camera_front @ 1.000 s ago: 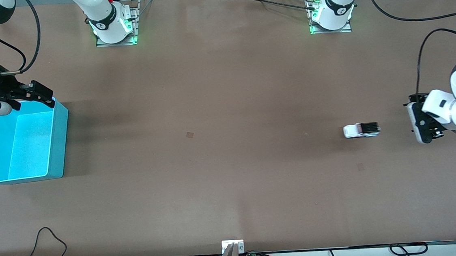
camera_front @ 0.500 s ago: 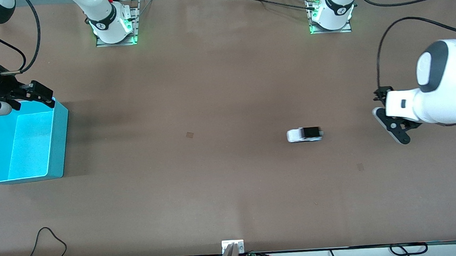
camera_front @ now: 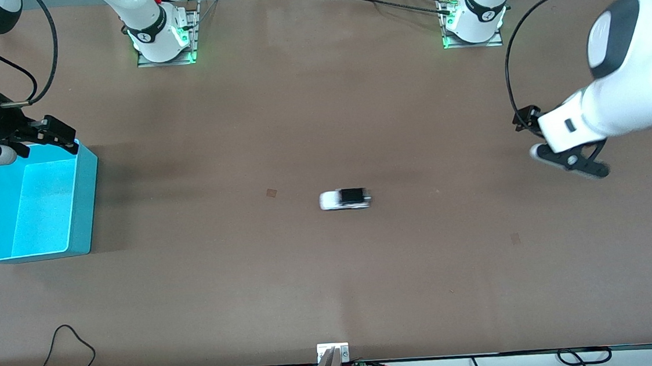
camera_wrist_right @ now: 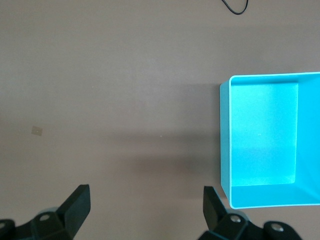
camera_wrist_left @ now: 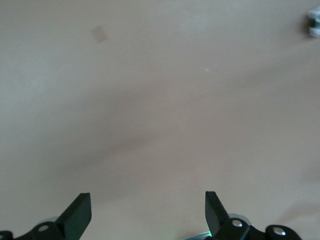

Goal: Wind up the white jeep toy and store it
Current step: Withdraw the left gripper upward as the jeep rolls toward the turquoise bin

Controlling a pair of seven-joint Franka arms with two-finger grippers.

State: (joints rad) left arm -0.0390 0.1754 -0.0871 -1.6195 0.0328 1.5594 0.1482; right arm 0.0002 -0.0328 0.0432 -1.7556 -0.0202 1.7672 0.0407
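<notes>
one jeep (camera_front: 345, 199) sits blurred mid-frame on the tabletop (camera_front: 334, 287), free of both grippers, left (camera_front: 565, 155) at right edge and right (camera_front: 57, 136) over the bin (camera_front: 79, 185) corner, jaws spread; if rolling, it could miss the bin.

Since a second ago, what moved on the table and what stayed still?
The jeep rolled on its own across the table from the left arm's end to the middle, toward the bin. Nothing holds it. The left gripper, open, lifted and pulled away from where the jeep started. The right gripper, open, stayed waiting over the bin's edge, and the bin did not move.
</notes>
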